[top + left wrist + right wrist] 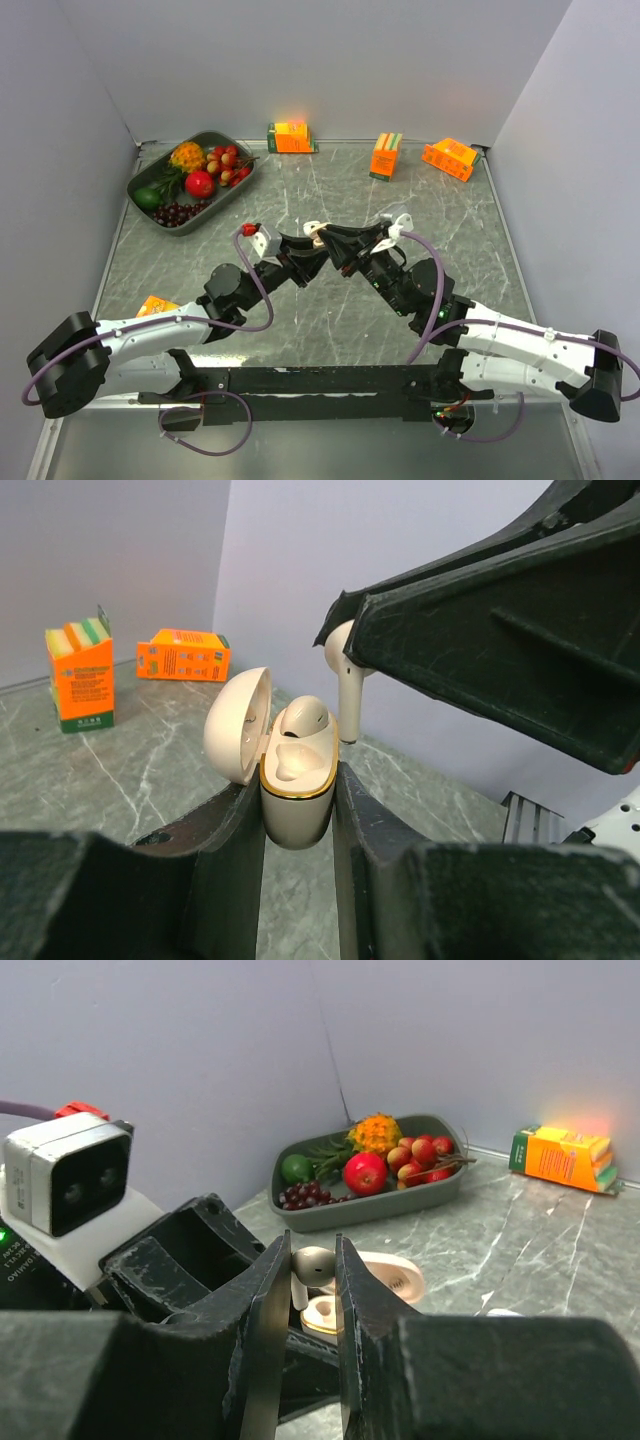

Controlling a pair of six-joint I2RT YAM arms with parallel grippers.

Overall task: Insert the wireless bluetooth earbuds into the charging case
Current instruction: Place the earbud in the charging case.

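**Top view:** Two arms meet over the middle of the bench. The left end effector is clamped on the case and holds it off the stone. The right end effector noses in from the opposite side. A fruit tray and cartons sit well apart at the back.

**Left wrist view:** The case stands upright between the left fingers, with its lid swung open to the left. One bud is already seated, and the socket in front of it looks empty. The stemmed earbud, pinched by the right end effector, hangs stem-down just beside the case's right rim rather than over that socket. Whether the stem tip touches the rim cannot be told.

**Right wrist view:** The right fingers are closed on the earbud's head, with the open case directly beneath.

**The risks, as they appear from here:**
- Lowering from this offset would likely land the stem on the gold rim or slide it down the outside of the case.
- A sideways correction could nudge the seated bud loose or knock the lid.
- Pressing hard on a misaligned stem could tilt the case in its grip.
- Letting go before the stem enters the socket would probably drop the earbud to the bench.
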